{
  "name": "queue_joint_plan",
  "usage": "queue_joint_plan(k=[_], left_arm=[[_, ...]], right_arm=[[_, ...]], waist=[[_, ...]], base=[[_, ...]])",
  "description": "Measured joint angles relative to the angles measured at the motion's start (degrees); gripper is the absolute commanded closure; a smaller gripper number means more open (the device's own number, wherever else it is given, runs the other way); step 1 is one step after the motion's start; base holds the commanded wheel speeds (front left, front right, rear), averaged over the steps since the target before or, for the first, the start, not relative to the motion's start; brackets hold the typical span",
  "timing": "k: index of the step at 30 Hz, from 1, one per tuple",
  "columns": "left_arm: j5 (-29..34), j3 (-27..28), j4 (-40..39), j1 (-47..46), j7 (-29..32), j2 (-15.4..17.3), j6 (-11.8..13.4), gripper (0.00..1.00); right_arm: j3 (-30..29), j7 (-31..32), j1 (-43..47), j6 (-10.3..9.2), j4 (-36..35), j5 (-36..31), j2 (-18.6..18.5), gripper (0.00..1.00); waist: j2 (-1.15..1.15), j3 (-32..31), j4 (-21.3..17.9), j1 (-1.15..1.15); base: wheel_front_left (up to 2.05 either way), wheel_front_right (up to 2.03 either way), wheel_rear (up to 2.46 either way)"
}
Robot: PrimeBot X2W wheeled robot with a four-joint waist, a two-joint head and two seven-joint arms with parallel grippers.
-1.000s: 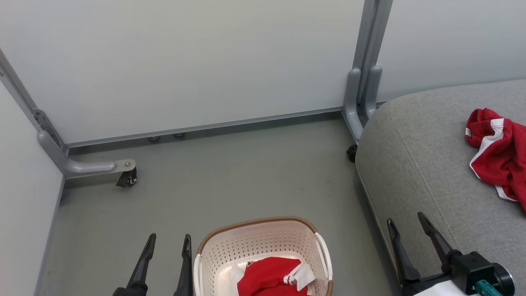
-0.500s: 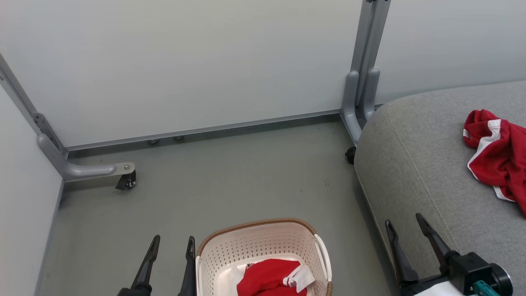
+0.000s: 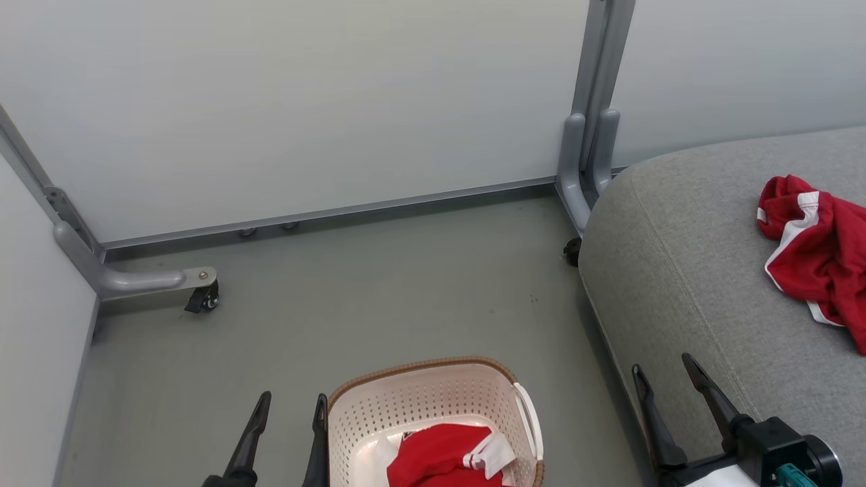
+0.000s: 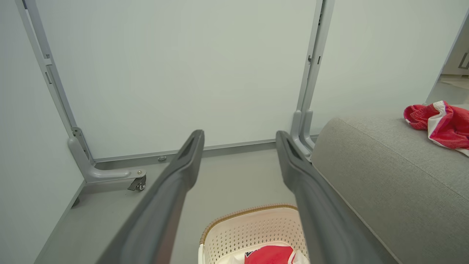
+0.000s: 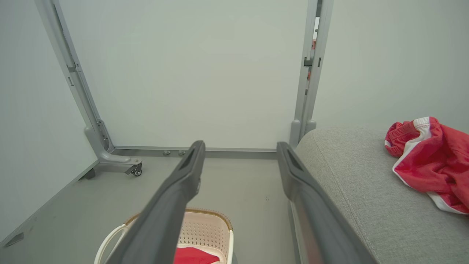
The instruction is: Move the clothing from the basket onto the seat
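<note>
While left gripper (image 3: 293, 399) and right gripper (image 3: 662, 363) hang parted and empty, clothing is split: basket garment (image 3: 436, 460) in basket (image 3: 419, 399), seat garment (image 3: 822, 257) on seat (image 3: 676, 270).
Head view: basket garment bright red, crumpled, white panel at its right, lying on the bottom of the cream perforated basket with brown rim; seat garment red with white stripes, bunched far right on the grey cushion, well back from its rounded edge. Left gripper just beside basket's left wall; right gripper at seat's near edge. Grey floor (image 3: 379, 297) runs from basket to pale panels (image 3: 304, 101); castor foot (image 3: 201, 297) far left. Left wrist view: left gripper spread wide, nothing in it; basket rim low in the gap, seat edge just beside its right-hand side. Right wrist view: right gripper likewise spread; basket with white handle low left, seat garment atop the cushion at right.
</note>
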Motion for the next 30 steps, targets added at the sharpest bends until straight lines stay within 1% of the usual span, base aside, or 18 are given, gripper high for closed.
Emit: queue_joint_plan(k=[4, 8, 12, 15, 17, 23, 26, 30], left_arm=[[-1.1, -1.2, 3.1, -0.5, 0.0, 0.0, -0.3, 0.0], [-1.6, -2.3, 8.4, -2.5, 0.0, 0.0, -0.2, 0.0], [0.3, -4.3, 13.1, -6.8, 0.0, 0.0, -0.5, 0.0], [1.7, -6.0, 17.1, -12.1, 0.0, -0.1, -1.4, 0.0], [2.3, -7.3, 21.1, -16.5, 0.0, -0.1, -2.1, 0.0], [8.1, -13.3, 36.9, -32.5, 0.0, 0.3, -4.6, 0.0], [10.3, -16.7, 43.9, -40.5, 0.1, 0.3, -5.2, 0.0], [12.7, -21.1, 52.4, -50.2, 2.0, 0.2, -5.6, 0.0]], right_arm=[[-0.1, 0.0, 0.0, 0.0, -0.3, -0.1, -0.2, 0.0], [-0.1, 0.0, -0.2, 0.0, -0.7, -0.6, -0.5, 0.0], [-0.2, 0.0, -1.5, 0.0, -1.5, -0.9, -1.2, 0.0], [-0.8, 0.0, -4.5, 0.0, -2.9, -1.1, -1.4, 0.0], [-1.0, 0.0, -6.9, 0.0, -3.6, -1.3, -1.6, 0.0], [-2.2, 0.0, -13.8, 0.0, -5.3, -1.9, -1.5, 0.0], [-1.7, 0.0, -16.9, 0.0, -5.5, -2.1, -1.5, 0.0], [-0.8, 0.0, -20.9, 0.0, -6.0, -2.1, -1.4, 0.0]], waist=[[0.0, 1.1, -0.1, 0.0], [0.0, 2.8, -0.4, 0.0], [0.0, 5.3, -0.8, 0.0], [0.0, 7.9, -1.1, 0.0], [0.0, 10.4, -1.3, 0.0], [0.0, 19.1, -1.5, 0.0], [0.0, 23.6, -1.6, 0.0], [0.0, 29.7, -1.9, 0.0]], base=[[0.0, 0.0, 0.0], [0.0, 0.0, 0.0], [0.0, 0.0, 0.0], [0.0, 0.0, 0.0], [0.0, 0.0, 0.0], [0.0, 0.0, 0.0], [0.0, 0.0, 0.0], [0.0, 0.0, 0.0]])
